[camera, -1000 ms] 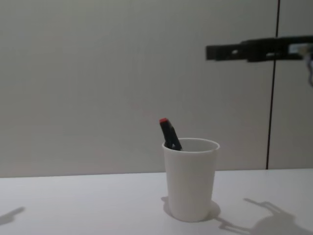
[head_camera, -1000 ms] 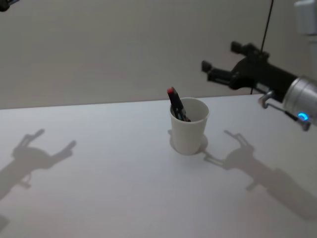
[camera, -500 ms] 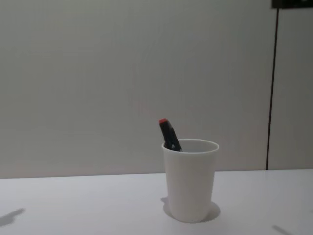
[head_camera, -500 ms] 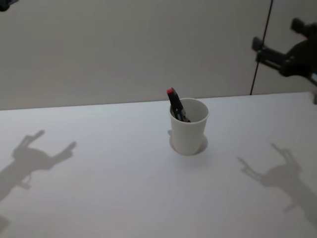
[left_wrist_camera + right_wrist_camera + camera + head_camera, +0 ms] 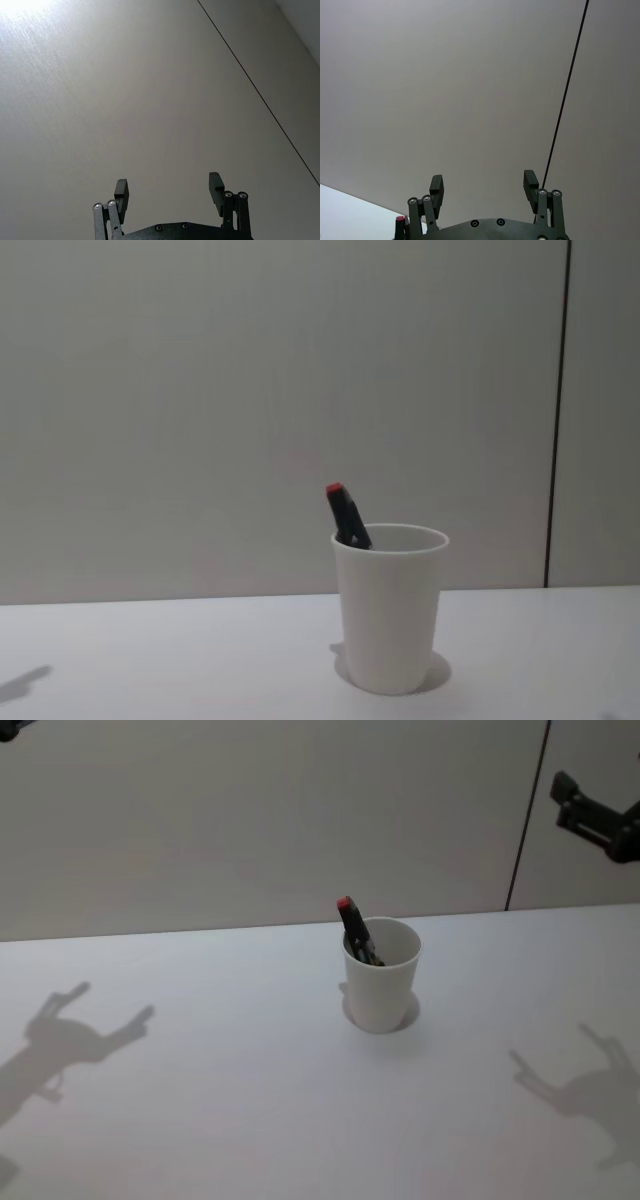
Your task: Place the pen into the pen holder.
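The pen holder (image 5: 381, 985) is a white paper cup standing upright near the middle of the white table (image 5: 200, 1100). The pen (image 5: 351, 927), dark with a red tip, leans inside it against the left rim, its upper end sticking out; from the chest the pen (image 5: 346, 513) and pen holder (image 5: 388, 610) look the same. My right gripper (image 5: 592, 808) hangs high at the far right, well away from the cup, open and empty (image 5: 483, 182). The pen's red tip (image 5: 399, 218) peeks past it. My left gripper (image 5: 169, 185) is open, empty and raised, facing the wall.
A plain grey wall (image 5: 250, 820) with a dark vertical seam (image 5: 525, 820) rises right behind the table's far edge. Shadows of both grippers fall on the tabletop at left (image 5: 70, 1030) and right (image 5: 590, 1095).
My right gripper has pulled up and away to the right from above the cup, leaving the chest view. Pen and cup have stayed still.
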Controlling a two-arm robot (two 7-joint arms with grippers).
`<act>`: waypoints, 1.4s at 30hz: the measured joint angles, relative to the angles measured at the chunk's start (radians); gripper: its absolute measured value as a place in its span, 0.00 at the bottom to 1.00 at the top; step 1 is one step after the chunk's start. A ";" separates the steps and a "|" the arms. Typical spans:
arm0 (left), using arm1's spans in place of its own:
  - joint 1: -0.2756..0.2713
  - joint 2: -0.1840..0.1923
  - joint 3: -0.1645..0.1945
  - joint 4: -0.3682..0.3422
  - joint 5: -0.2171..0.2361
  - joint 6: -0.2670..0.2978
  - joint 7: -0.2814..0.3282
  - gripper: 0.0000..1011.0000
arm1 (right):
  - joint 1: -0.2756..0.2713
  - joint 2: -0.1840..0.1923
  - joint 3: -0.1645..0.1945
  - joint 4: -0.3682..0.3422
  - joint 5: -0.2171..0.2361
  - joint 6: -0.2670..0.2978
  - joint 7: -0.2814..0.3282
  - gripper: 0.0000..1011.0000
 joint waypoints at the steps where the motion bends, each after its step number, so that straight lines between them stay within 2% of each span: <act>1: 0.000 -0.001 0.001 0.000 0.000 0.000 0.001 0.99 | 0.000 -0.001 0.000 0.001 -0.001 0.000 0.000 0.99; 4: 0.002 -0.004 0.009 0.001 0.001 0.001 0.008 0.99 | -0.003 -0.009 0.001 0.007 -0.007 -0.003 0.003 0.99; 9: 0.011 -0.024 0.050 0.008 0.020 0.011 0.046 0.99 | -0.012 -0.038 0.003 0.030 -0.030 -0.011 0.017 0.99; 10: 0.015 -0.033 0.068 0.011 0.027 0.016 0.064 0.99 | -0.016 -0.050 0.005 0.040 -0.042 -0.015 0.024 0.99; 11: 0.015 -0.033 0.068 0.011 0.027 0.016 0.064 0.99 | -0.018 -0.056 0.005 0.045 -0.046 -0.016 0.027 0.99; 13: 0.021 -0.048 0.097 0.016 0.039 0.023 0.091 0.99 | -0.023 -0.070 0.007 0.056 -0.058 -0.020 0.034 0.99; 14: 0.023 -0.052 0.105 0.018 0.042 0.026 0.099 0.99 | -0.030 -0.093 0.009 0.074 -0.077 -0.026 0.045 0.99; 17: 0.033 -0.078 0.159 0.027 0.064 0.039 0.150 0.99 | -0.037 -0.115 0.011 0.091 -0.095 -0.032 0.056 0.99; 22: 0.046 -0.107 0.217 0.036 0.089 0.053 0.204 0.99 | -0.052 -0.161 0.015 0.127 -0.133 -0.046 0.079 0.99; 23: 0.051 -0.118 0.239 0.040 0.098 0.058 0.226 0.99 | -0.057 -0.176 0.017 0.139 -0.145 -0.050 0.086 0.99; 26: 0.059 -0.137 0.278 0.046 0.114 0.068 0.262 0.99 | -0.066 -0.205 0.020 0.162 -0.169 -0.058 0.101 0.99; 27: 0.059 -0.137 0.278 0.046 0.114 0.068 0.262 0.99 | -0.069 -0.213 0.020 0.168 -0.176 -0.060 0.104 0.99; 33: 0.076 -0.177 0.358 0.060 0.147 0.087 0.337 0.99 | -0.088 -0.274 0.026 0.216 -0.226 -0.077 0.134 0.99; 36: 0.087 -0.202 0.408 0.068 0.168 0.100 0.385 0.99 | -0.098 -0.304 0.029 0.240 -0.251 -0.086 0.149 0.99; 37: 0.087 -0.202 0.408 0.068 0.168 0.100 0.385 0.99 | -0.101 -0.311 0.029 0.246 -0.257 -0.088 0.153 0.99; 41: 0.101 -0.235 0.476 0.079 0.196 0.117 0.449 0.99 | -0.110 -0.341 0.032 0.268 -0.281 -0.096 0.166 0.99; 42: 0.101 -0.235 0.476 0.079 0.196 0.117 0.449 0.99 | -0.114 -0.356 0.034 0.280 -0.293 -0.100 0.174 0.99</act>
